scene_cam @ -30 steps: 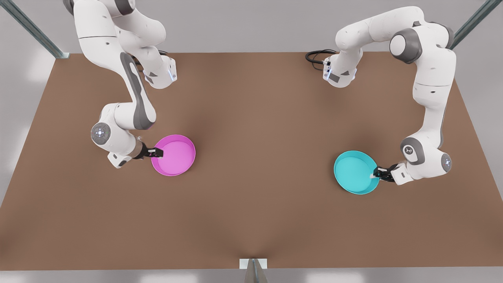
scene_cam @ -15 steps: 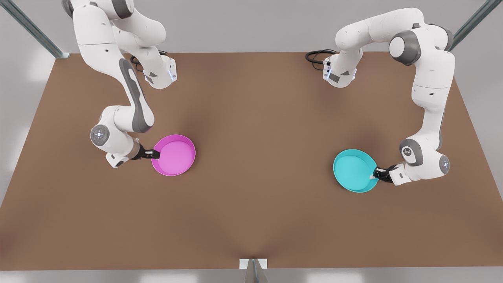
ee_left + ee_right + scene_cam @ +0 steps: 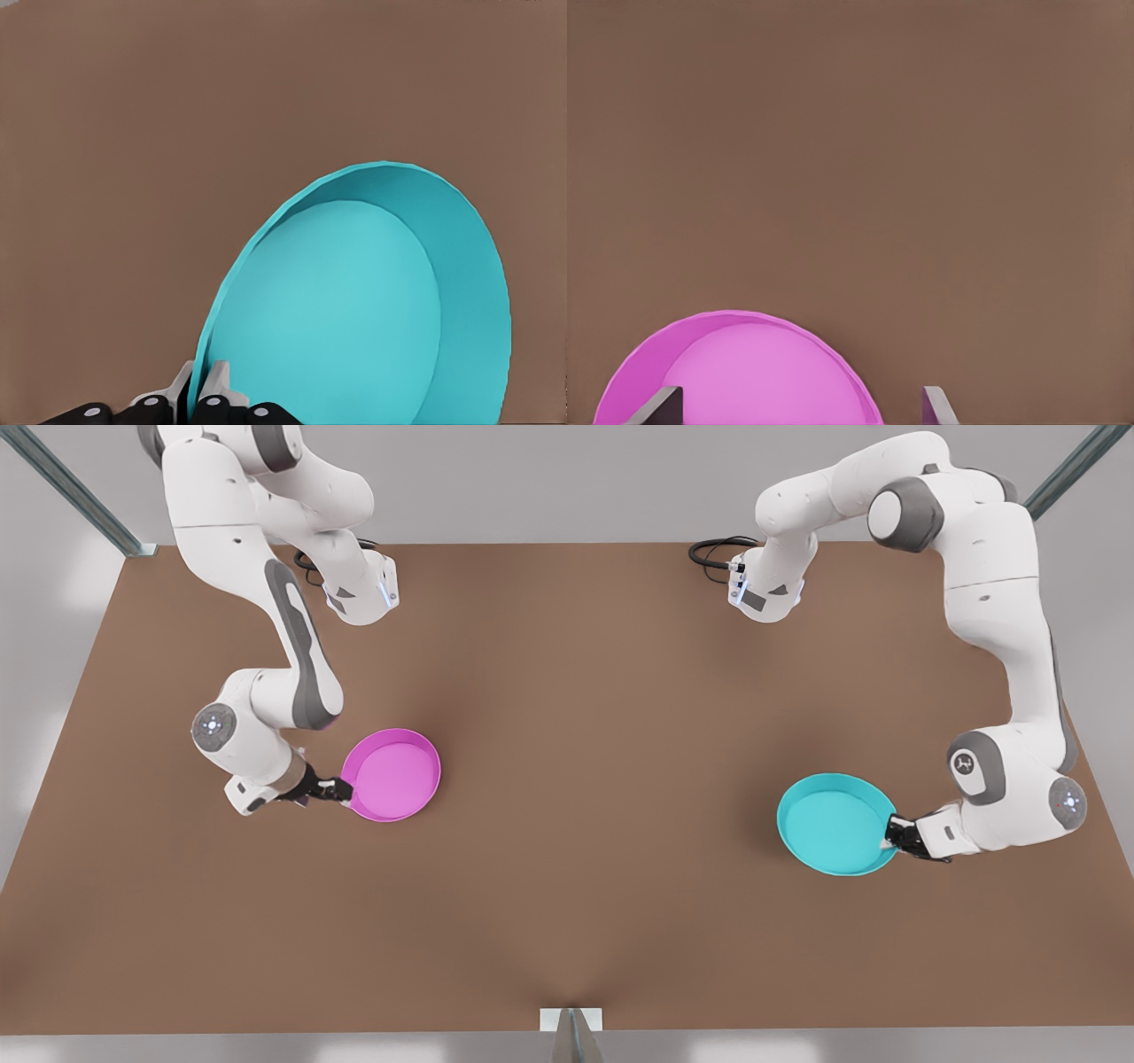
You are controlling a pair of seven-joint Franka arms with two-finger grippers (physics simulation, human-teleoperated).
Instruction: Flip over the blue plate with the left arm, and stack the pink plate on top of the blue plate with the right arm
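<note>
Two plates sit well apart: the left gripper (image 3: 889, 840) pinches the blue plate (image 3: 834, 824) by its rim, ready for flipping, while the right gripper (image 3: 345, 790) waits spread wide at the pink plate (image 3: 394, 774), holding nothing.

Between your two plates lies a wide stretch of bare brown table (image 3: 585, 779) with nothing standing on it. The pink plate (image 3: 392, 774) sits toward the front view's left, the blue plate (image 3: 836, 824) well apart toward its right. Each arm crowds its plate's outer side, so the inner sides stay open.
</note>
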